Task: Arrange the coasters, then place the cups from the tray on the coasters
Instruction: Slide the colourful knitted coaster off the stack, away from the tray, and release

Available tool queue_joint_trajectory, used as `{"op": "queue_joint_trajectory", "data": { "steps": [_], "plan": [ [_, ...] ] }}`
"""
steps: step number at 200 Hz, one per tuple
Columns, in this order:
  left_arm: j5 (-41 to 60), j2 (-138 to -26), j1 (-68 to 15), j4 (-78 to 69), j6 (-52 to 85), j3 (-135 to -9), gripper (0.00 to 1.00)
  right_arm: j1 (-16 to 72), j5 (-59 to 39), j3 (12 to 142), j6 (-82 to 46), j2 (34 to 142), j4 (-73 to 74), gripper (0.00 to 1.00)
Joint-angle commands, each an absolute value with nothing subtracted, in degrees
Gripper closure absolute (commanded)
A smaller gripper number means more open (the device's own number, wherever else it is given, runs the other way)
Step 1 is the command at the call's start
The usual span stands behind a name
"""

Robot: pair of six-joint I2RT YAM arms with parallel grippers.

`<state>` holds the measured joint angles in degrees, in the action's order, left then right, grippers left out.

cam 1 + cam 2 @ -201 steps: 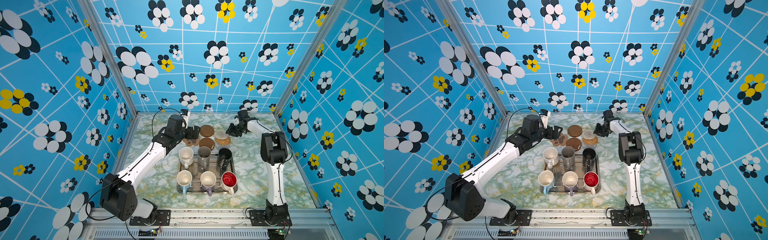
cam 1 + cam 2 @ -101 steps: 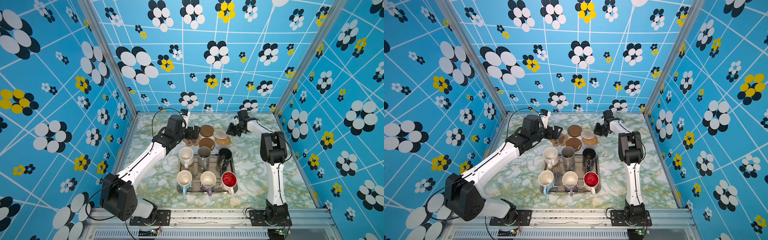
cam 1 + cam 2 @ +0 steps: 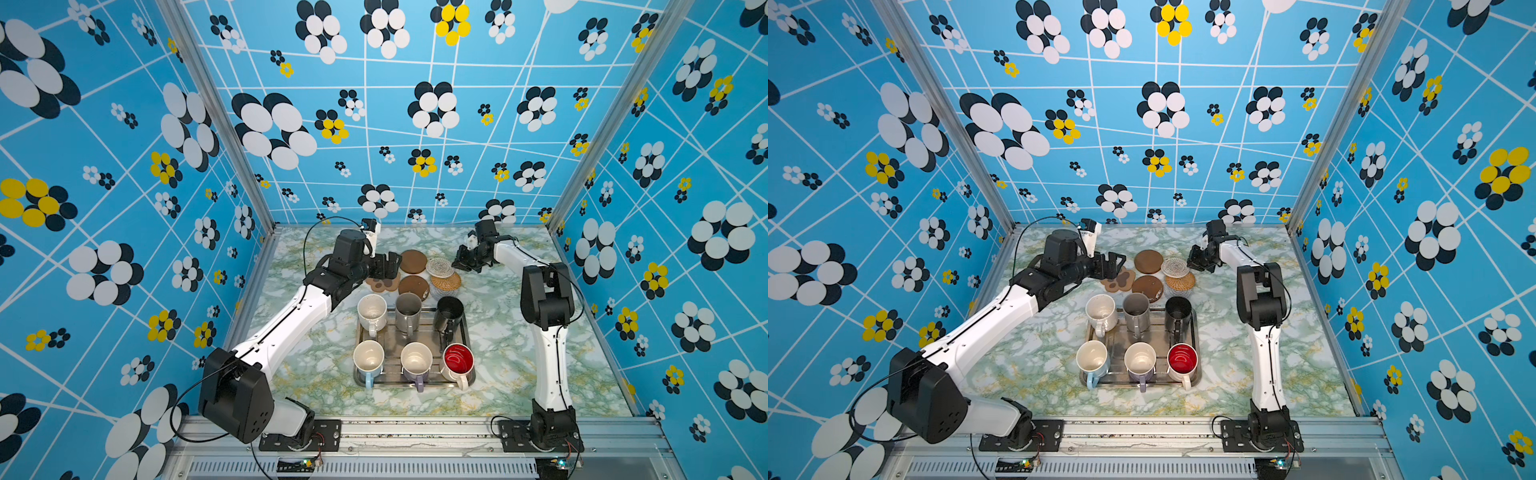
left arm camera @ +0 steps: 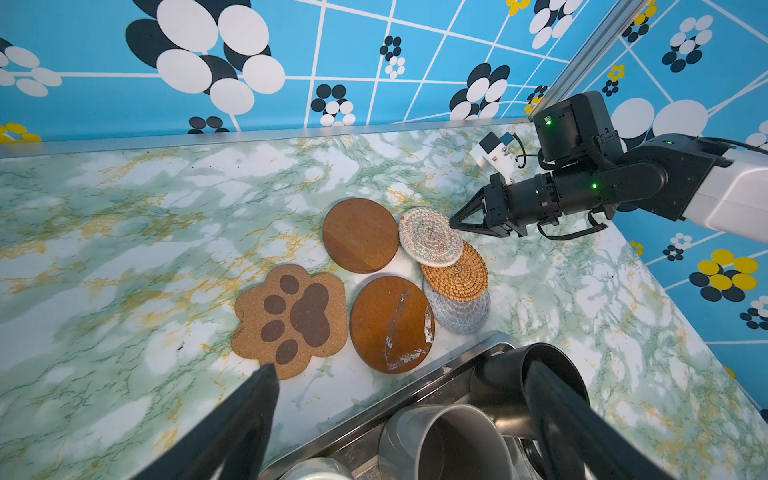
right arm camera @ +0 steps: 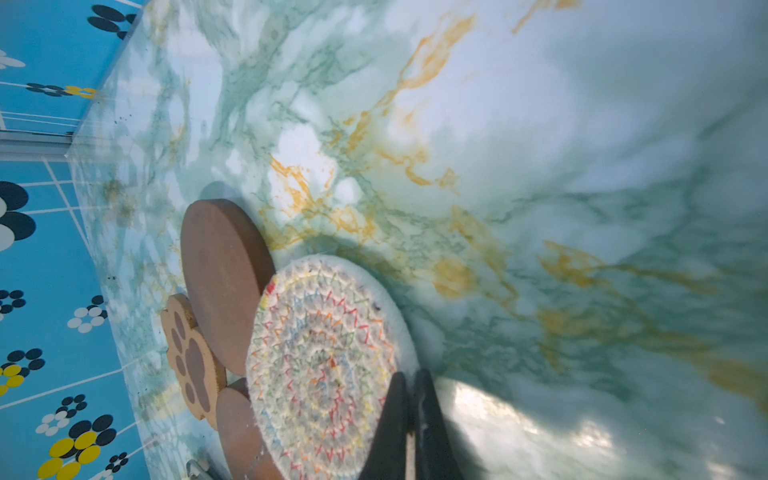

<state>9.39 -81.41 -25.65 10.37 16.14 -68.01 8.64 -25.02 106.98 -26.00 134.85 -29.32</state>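
Marble-print table [image 3: 519,374], blue flowered walls [image 3: 374,137]; I have free room either side of the tray [image 3: 392,382], which holds all six cups [image 3: 409,316]. The coasters [image 4: 359,235] bunch just behind it. My left hand [image 3: 390,266] hangs released near them; my right hand [image 4: 453,224] is clenched at the woven coaster [image 5: 324,374] rim. The left wrist view shows a grey mat [image 4: 461,316] under the rattan coaster [image 4: 455,274].

Open surface [image 3: 519,365] left and right of the tray [image 3: 390,336], cups [image 3: 408,309] packed on it, coasters [image 3: 412,262] clustered just beyond
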Motion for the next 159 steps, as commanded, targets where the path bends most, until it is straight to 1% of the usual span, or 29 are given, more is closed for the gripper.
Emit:
{"op": "queue_joint_trajectory", "data": {
  "steps": [1,61,67,98,102,159],
  "plan": [
    [11.0,-79.7,-26.1,9.7,16.7,-67.0,0.06,8.3,-26.8,106.7,-26.8,131.2,-28.0,1.0],
    [11.0,-78.1,-26.1,9.2,17.1,-66.3,0.06,7.2,-26.0,103.8,-27.0,127.4,-26.6,1.0],
    [11.0,-78.0,-26.2,9.2,17.2,-66.2,0.06,4.9,-25.9,103.2,-26.9,127.0,-26.6,1.0],
    [11.0,-77.5,-26.3,9.1,17.4,-66.1,0.06,2.6,-24.5,100.1,-25.9,125.1,-26.7,1.0],
    [11.0,-77.5,-26.3,9.1,17.3,-66.0,0.06,2.4,-24.2,99.7,-25.7,123.1,-26.8,1.0],
    [11.1,-77.2,-26.5,8.9,17.6,-65.7,0.06,-2.6,-19.2,92.6,-22.9,117.8,-28.3,1.0]
  ]
}}
